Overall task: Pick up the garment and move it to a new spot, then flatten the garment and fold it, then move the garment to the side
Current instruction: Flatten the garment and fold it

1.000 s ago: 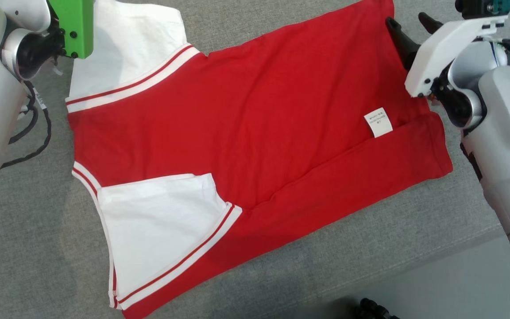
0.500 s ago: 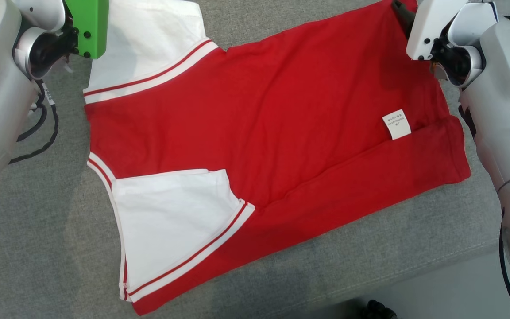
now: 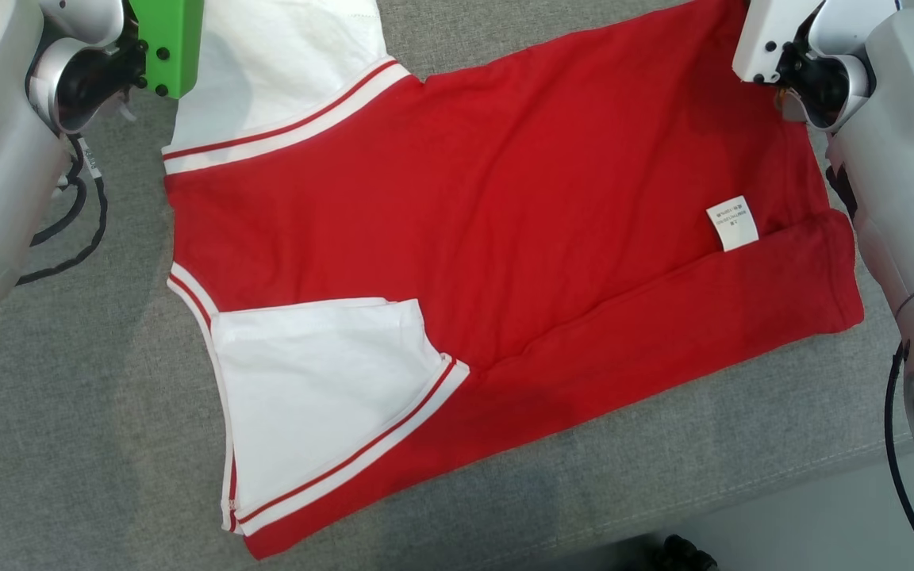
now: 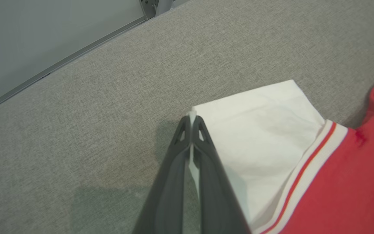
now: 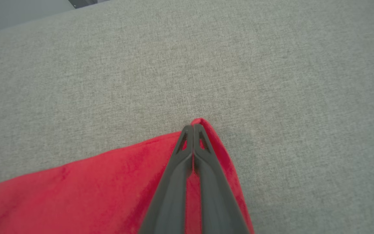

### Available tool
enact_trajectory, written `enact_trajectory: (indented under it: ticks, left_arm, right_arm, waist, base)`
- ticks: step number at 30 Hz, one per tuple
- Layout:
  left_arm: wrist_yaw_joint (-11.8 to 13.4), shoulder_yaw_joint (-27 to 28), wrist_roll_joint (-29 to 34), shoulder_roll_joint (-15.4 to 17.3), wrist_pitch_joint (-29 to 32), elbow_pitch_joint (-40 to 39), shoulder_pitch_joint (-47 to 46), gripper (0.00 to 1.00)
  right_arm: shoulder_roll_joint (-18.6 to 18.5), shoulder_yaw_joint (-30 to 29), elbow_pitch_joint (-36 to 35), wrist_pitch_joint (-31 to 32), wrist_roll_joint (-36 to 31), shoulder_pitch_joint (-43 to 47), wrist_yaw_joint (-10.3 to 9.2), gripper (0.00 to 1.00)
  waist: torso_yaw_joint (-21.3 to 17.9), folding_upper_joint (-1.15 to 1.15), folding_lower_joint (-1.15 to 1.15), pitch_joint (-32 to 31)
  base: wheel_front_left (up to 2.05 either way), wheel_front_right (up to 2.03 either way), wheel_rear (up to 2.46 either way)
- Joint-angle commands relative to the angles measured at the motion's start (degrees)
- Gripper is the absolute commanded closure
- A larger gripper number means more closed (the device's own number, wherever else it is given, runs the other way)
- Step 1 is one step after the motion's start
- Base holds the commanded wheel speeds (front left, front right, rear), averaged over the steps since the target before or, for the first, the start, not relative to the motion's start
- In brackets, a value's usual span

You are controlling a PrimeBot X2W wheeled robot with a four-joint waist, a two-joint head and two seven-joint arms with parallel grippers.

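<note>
Garment: the red-and-white garment point(image 3: 505, 238) lies spread flat on the grey padded surface point(image 3: 68, 412), with its care label point(image 3: 733, 223) facing up.
Left gripper: the left gripper point(image 4: 192, 119) is clamped on the outer corner of the far white sleeve point(image 4: 265, 130), and a sliver of white cloth sits between its fingers.
Right gripper: the right gripper point(image 5: 193, 128) is pinched tight at the far red hem corner. It seems to have cloth in its bite, though the fingers hide the contact.
Why held so: with both far corners gripped, I judge the far edge can be lifted evenly and carried over as a fold.
Head view adds: the whole layout, with the near sleeve point(image 3: 322, 388) folded in over the red body and the near red strip turned over.
Wrist views add: the pinches themselves, with the fingertips right at the cloth's corners.
</note>
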Motion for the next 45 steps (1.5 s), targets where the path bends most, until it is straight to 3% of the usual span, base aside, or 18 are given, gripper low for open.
enact_trajectory:
  ticks: [1, 15, 25, 37, 45]
  left_arm:
    - [-0.18, -0.09, -0.53, 0.47, -0.59, 0.13, -0.82, 1.0]
    - [-0.18, 0.44, 1.5, 0.67, -16.0, -0.45, -4.15, 1.0]
    - [-0.18, 0.06, -4.5, 1.42, -24.02, -5.25, 1.11, 1.0]
    - [0.32, -0.33, -11.67, 8.06, -27.56, -20.08, 14.38, 1.0]
    - [5.07, -0.63, -15.42, 12.45, -28.11, -33.3, 24.89, 1.0]
  right_arm:
    - [0.02, 0.02, 0.6, -0.43, -0.66, -0.94, -0.06, 1.0]
    - [-2.43, -0.15, -1.07, -7.71, 2.68, -2.1, -0.06, 1.0]
    - [-6.72, 2.42, -8.36, -10.31, 10.42, 3.92, -0.06, 1.0]
    - [-15.93, 6.62, -20.64, -9.2, 20.06, 18.56, -0.06, 1.0]
    - [-21.18, 5.92, -26.48, -8.83, 23.28, 27.68, -0.06, 1.0]
  waist:
    - [0.03, 0.0, 0.0, -0.11]
    - [2.2, 0.0, 0.0, -1.11]
    - [5.13, 0.0, 0.0, -5.09]
    - [8.42, 0.0, 0.0, -10.63]
    - [10.71, 0.0, 0.0, -12.46]
  base:
    - [0.0, 0.0, 0.0]
    - [0.0, 0.0, 0.0]
    - [0.0, 0.0, 0.0]
    - [0.0, 0.0, 0.0]
    - [0.0, 0.0, 0.0]
